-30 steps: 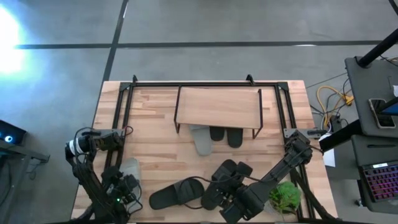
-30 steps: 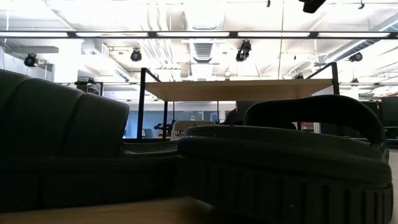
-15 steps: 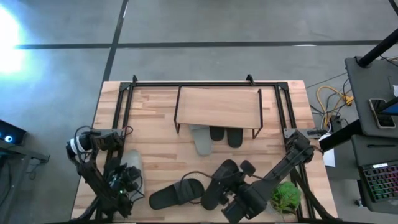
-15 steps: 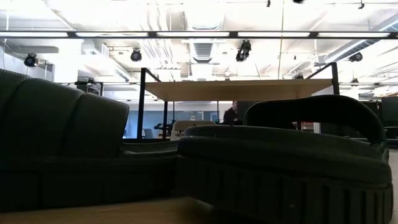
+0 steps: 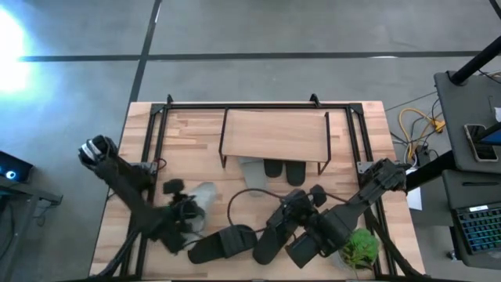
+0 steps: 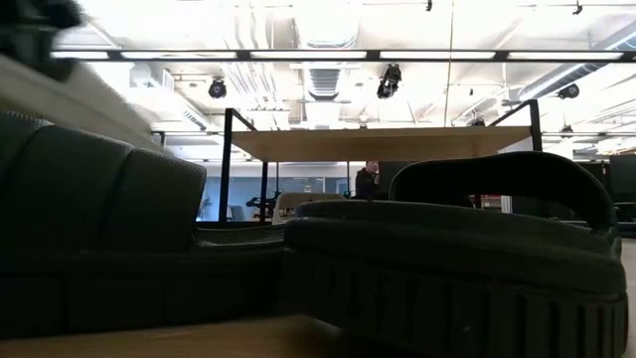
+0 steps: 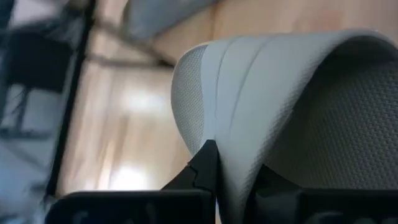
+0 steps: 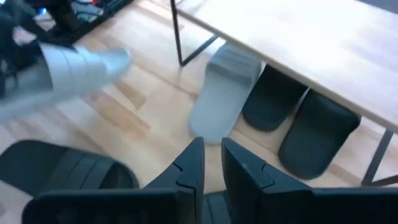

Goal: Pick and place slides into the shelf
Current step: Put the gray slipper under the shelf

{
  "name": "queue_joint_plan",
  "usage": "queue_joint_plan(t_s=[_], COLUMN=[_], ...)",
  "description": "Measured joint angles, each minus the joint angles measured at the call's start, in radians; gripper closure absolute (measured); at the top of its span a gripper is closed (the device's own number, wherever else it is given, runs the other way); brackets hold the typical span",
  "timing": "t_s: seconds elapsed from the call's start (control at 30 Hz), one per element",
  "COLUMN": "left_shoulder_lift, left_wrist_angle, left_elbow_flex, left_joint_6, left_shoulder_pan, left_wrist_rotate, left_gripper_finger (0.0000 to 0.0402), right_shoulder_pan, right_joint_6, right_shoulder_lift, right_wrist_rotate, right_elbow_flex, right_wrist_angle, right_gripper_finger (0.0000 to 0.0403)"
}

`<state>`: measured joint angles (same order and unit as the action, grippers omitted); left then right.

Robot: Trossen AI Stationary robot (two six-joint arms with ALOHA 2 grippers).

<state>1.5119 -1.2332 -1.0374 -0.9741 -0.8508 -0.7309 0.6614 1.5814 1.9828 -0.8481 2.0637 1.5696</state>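
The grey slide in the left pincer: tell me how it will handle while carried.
The grey slide is pinched by its strap in the left pincer, so it will probably hang and swing. Its thick foam-like strap suggests it is light and slightly bendy. The textured surface should resist slipping.

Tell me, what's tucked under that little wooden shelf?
Under the shelf three slides poke out: one light grey slide and two black slides beside it. Their far ends are covered by the top board.
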Motion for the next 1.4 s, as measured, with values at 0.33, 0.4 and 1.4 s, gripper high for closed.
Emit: queue_joint_plan(t_s=[0.33,0.4,1.4], left_shoulder_lift=[0.018,0.033,0.445], left_wrist_angle=[0.258,0.297,0.379], left_elbow_flex=[-0.071,-0.092,-0.366], left_joint_6=[0.230,0.254,0.409], left_shoulder_pan=[0.326,0.362,0.546], left_wrist_rotate=[0.141,0.163,0.139], left_gripper_finger=[0.0401,0.0401,0.0402], right_shoulder_pan=[-0.019,-0.018,-0.018], right_joint_6=[0.028,0.036,0.079], right_shoulder_lift=[-0.018,-0.018,-0.018], right_wrist_rotate=[0.007,0.009,0.021], right_elbow_flex=[-0.016,-0.019,-0.056], right_wrist_angle=[0.001,0.002,0.002], right_gripper_finger=[0.0355,0.0355,0.0355])
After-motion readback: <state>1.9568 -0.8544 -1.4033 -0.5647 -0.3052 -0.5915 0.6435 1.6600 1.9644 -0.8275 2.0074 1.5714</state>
